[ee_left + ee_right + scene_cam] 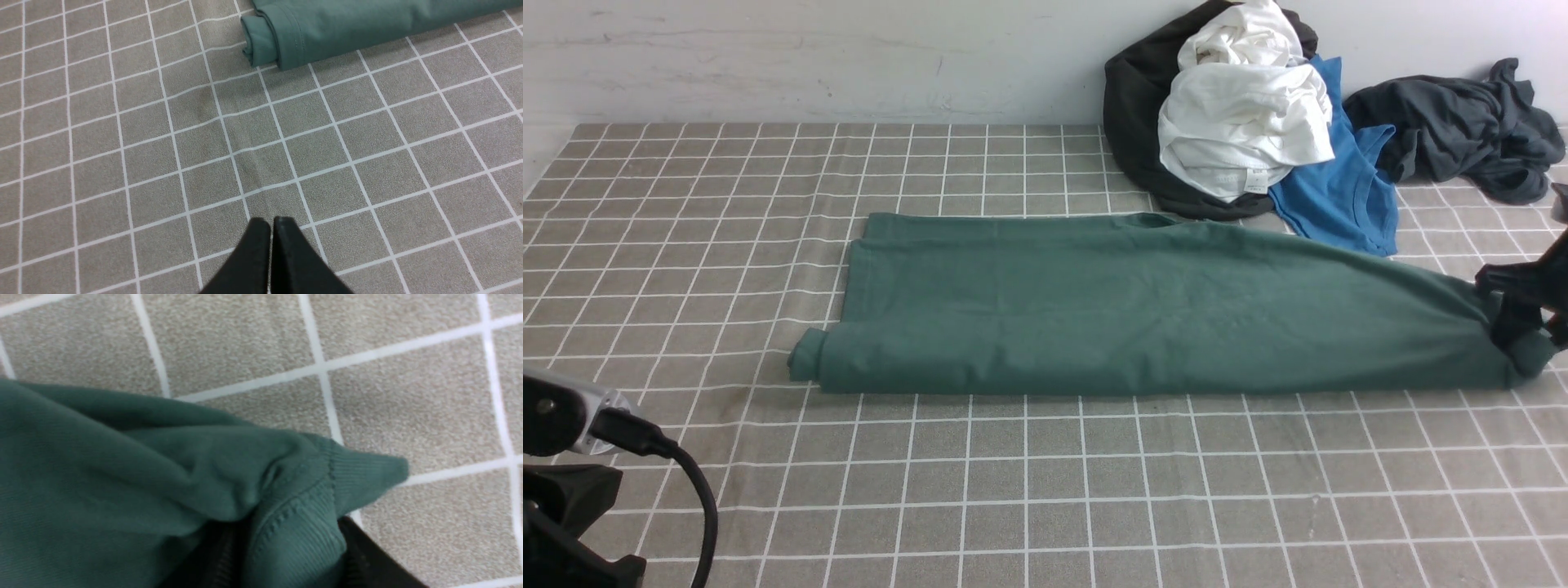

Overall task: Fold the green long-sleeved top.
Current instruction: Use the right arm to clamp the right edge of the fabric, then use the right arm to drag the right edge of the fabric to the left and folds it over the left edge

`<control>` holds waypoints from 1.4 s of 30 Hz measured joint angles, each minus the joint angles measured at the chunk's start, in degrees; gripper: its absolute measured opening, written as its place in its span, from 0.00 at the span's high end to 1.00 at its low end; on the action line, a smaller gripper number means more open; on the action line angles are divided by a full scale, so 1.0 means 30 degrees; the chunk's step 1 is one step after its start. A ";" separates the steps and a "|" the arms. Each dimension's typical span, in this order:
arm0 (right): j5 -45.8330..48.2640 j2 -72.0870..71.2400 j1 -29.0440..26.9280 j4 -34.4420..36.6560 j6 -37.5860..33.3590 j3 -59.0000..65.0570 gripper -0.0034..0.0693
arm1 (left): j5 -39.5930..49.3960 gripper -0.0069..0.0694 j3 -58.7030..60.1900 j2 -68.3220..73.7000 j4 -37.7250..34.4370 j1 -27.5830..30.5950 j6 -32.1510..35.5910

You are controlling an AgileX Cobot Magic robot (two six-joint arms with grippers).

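The green long-sleeved top [1143, 310] lies on the table as a long folded band running left to right, with a rolled end [261, 41] at its near left corner. At the band's far right end my right gripper [1523, 331] grips the cloth. In the right wrist view a ribbed edge of the top [302, 539] fills the gap between the right gripper's [288, 543] dark fingers [367, 555], and that end sits slightly bunched. My left gripper [271, 222] is shut and holds nothing. It hovers over bare checked cloth, in front of and apart from the rolled left end.
A heap of clothes sits at the back right against the wall: a black garment [1131, 106], a white one [1241, 114], a bright blue T-shirt [1339, 188] and a charcoal-grey garment [1462, 131]. The grey checked tablecloth [1013, 490] covers the table.
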 joint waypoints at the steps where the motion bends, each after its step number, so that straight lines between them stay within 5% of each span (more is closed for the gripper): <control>1: 0.0039 0.0000 0.0000 0.0068 -0.0130 0.0000 0.70 | 0.0000 0.92 0.0000 0.0000 0.0000 0.0000 0.0000; 2: 0.0129 -0.0083 0.0017 -0.0050 -0.0335 0.0000 0.83 | 0.0000 0.92 0.0000 0.0000 -0.0016 0.0000 0.0000; 4: 0.0274 -0.0343 0.0017 -0.0702 -0.0499 0.0018 0.91 | 0.0062 0.92 0.0000 0.0000 -0.0161 0.0000 0.0000; 11: 0.2095 -0.3243 -0.0303 -0.6493 0.0808 0.0143 0.93 | 0.0561 0.92 0.0000 0.0000 -0.1187 0.0000 0.0000; 15: 0.2561 -0.4948 -0.0157 -0.7079 0.2300 0.0143 0.93 | 0.0561 0.92 0.0000 0.0000 -0.1415 0.0000 0.0000; 22: 0.2223 -0.8186 0.4239 -0.2962 0.2657 0.0143 0.93 | -0.0039 0.92 0.0000 0.0000 -0.1862 0.0000 0.0000; 28: -0.3392 -0.7122 1.0606 0.1754 0.1559 0.0143 0.93 | -0.0081 0.92 0.0000 0.0000 -0.1862 0.0000 0.0000; 33: -0.6749 -0.4466 1.4118 0.3598 0.1031 -0.0651 0.93 | -0.0081 0.92 0.0000 0.0000 -0.1867 0.0000 0.0000; 37: -0.7143 -0.2382 1.5431 0.3859 0.0960 -0.2384 0.92 | -0.0034 0.92 0.0000 0.0000 -0.1883 0.0000 0.0000; 42: -0.6435 0.0513 1.6414 0.3319 0.0549 -0.5722 0.75 | 0.0107 0.92 0.0087 0.0000 -0.1883 0.0000 0.0000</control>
